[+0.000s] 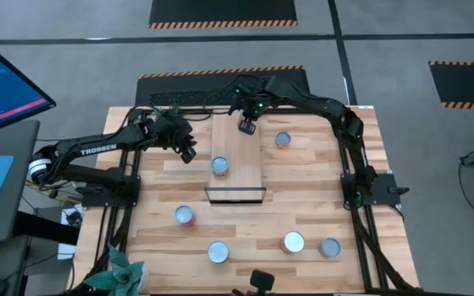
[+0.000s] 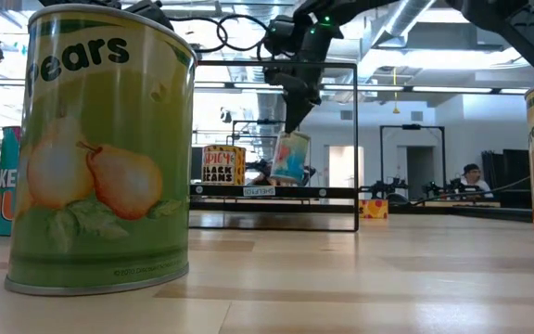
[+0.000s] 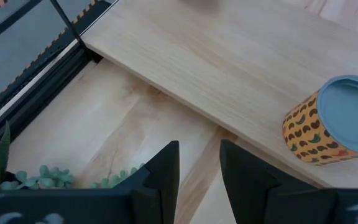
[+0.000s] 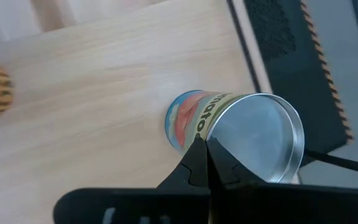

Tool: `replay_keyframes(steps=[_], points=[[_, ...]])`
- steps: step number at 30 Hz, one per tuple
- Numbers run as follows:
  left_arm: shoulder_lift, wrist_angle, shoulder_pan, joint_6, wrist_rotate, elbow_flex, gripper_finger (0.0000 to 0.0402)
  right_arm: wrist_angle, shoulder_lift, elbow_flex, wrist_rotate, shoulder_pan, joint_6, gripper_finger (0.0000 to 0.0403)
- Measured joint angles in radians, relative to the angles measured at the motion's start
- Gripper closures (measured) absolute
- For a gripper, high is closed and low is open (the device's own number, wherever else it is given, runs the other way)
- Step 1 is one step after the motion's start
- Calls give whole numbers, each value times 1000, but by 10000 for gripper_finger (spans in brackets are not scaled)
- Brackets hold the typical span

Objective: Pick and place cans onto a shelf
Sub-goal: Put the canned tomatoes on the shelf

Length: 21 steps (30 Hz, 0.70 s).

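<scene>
Currently the right gripper (image 1: 246, 126) hangs over the far end of the shelf (image 1: 241, 177), fingers pinched on the rim of a tomato can (image 4: 232, 127). In the low view that can (image 2: 290, 157) hangs tilted, its lower end at or just above the shelf surface, gripped at its top edge only. Main risk as I read it: a rim pinch on a tilted can is weak, so it could swing or slip out as it is set down, or land on its edge and tip or roll off the board. The black-beans can (image 1: 220, 165) already stands mid-shelf, well apart from the carried one, so a collision looks unlikely unless the placement drifts toward it. The left gripper (image 1: 187, 151) waits just beside the shelf's left edge, fingers slightly apart and holding nothing; if the right arm sweeps that way the two could clash. Another can (image 1: 282, 140) sits on the table just right of the shelf, near the right arm's descent path. Four more cans remain on the near side of the table.
</scene>
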Motion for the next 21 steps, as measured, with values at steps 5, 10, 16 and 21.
replay_keyframes(steps=[5, 10, 16, 21], points=[[0, 3, 0, 0, 0, 0, 299, -7, 0, 0, -9, -8, -2, 402], [0, 4, 0, -13, 0, 0, 299, 13, 0, -38, -37, -1, 4, 402], [0, 4, 0, -4, 0, 0, 299, 31, 0, -55, -37, 2, 2, 403], [0, 4, 0, -1, 0, 0, 299, 44, 0, -55, -36, 1, -1, 388]])
